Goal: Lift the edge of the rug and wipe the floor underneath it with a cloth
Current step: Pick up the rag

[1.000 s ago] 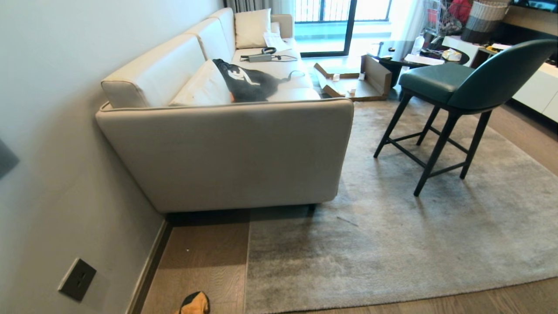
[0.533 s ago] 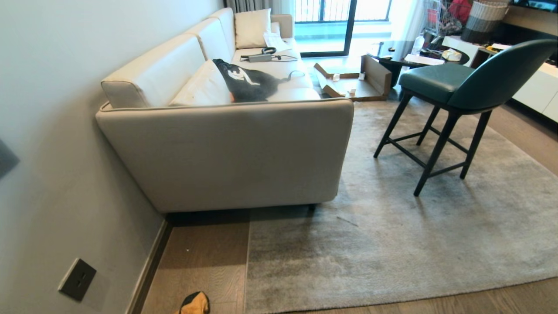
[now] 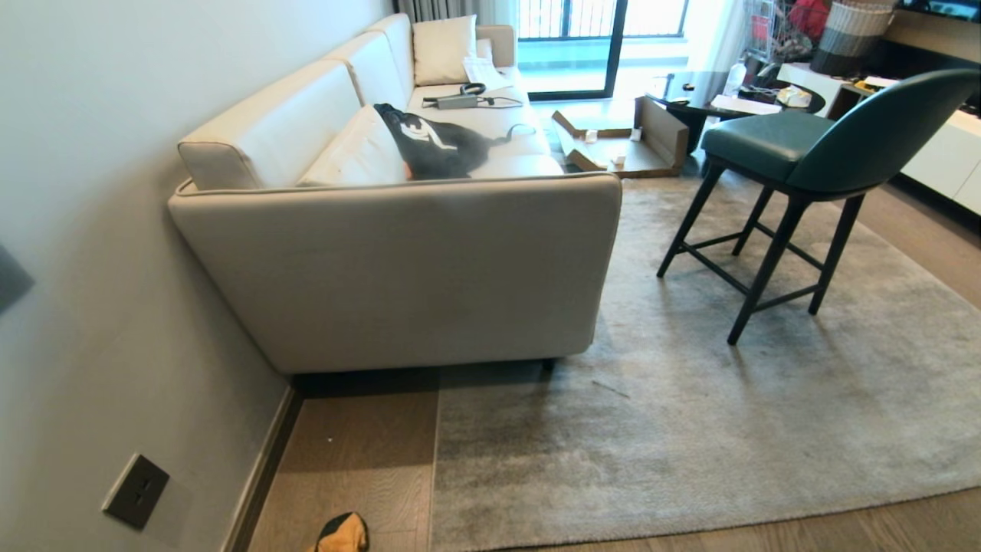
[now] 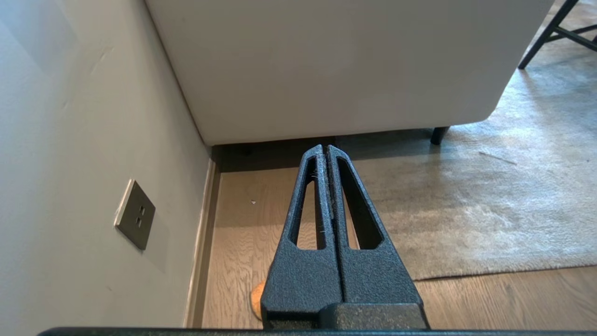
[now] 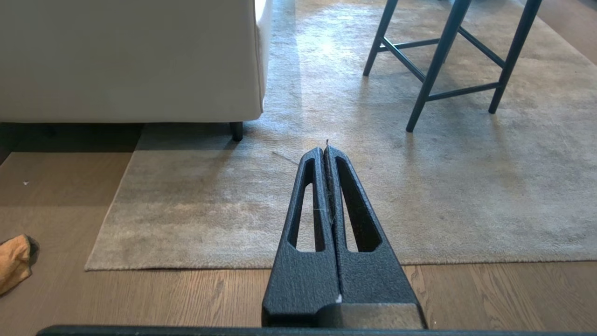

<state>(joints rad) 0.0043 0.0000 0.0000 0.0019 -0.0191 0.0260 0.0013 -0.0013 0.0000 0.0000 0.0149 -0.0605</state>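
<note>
The light grey rug (image 3: 690,429) lies flat. Its straight rug edge (image 3: 435,460) runs from under the sofa toward me, and its square corner (image 5: 91,267) rests on the floor (image 3: 360,460) of wood-grain planks. The cloth (image 3: 342,534), mustard-tan with a dark grey face, lies crumpled on the bare planks left of that edge, near the wall. It also shows as the cloth (image 5: 14,261) in the right wrist view. My left gripper (image 4: 325,148) hangs shut and empty above the floor strip. My right gripper (image 5: 325,150) hangs shut and empty above the rug's near border. Neither arm shows in the head view.
A cream sofa (image 3: 398,268) stands on the rug's far left part, with a black backpack (image 3: 437,146) on its seat. A green bar chair (image 3: 805,146) stands on the rug at right. The wall (image 3: 92,307) with a socket plate (image 3: 136,491) bounds the left.
</note>
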